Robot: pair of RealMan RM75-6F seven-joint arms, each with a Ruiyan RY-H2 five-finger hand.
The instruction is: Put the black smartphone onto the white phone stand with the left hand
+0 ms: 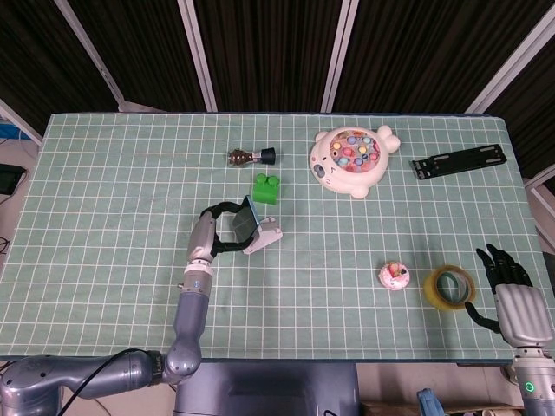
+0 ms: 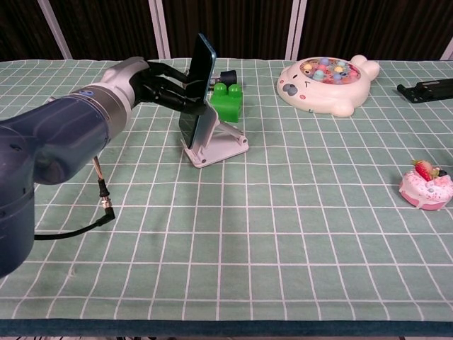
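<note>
1. In the head view, you had the black smartphone (image 1: 242, 223) in your left hand (image 1: 206, 236), its fingers wrapped around the phone's left side. The phone sat right at the white phone stand (image 1: 263, 236), near the middle of the table (image 1: 104, 173), just nearer than the green toy brick (image 1: 266, 187). From above I could not tell whether it was seated on the stand or only held against it.
2. Your right hand (image 1: 518, 303) lay at the near right corner, fingers spread and holding nothing, beside the tape roll (image 1: 449, 285). Its forearm ran off the near edge.
3. In the chest view, the phone (image 2: 197, 88) stood nearly upright, steeper than the stand's (image 2: 216, 142) sloped back, with its lower edge down at the stand's left side. The likely failure was letting go too soon: so upright, the phone could tip toward the hand or slide off the lip.
4. A sideways push from the fingers (image 2: 170, 88) could also shove the light stand toward the brick (image 2: 228, 103). The left forearm came in low from the near left, the fingers reaching right to the phone.
</note>
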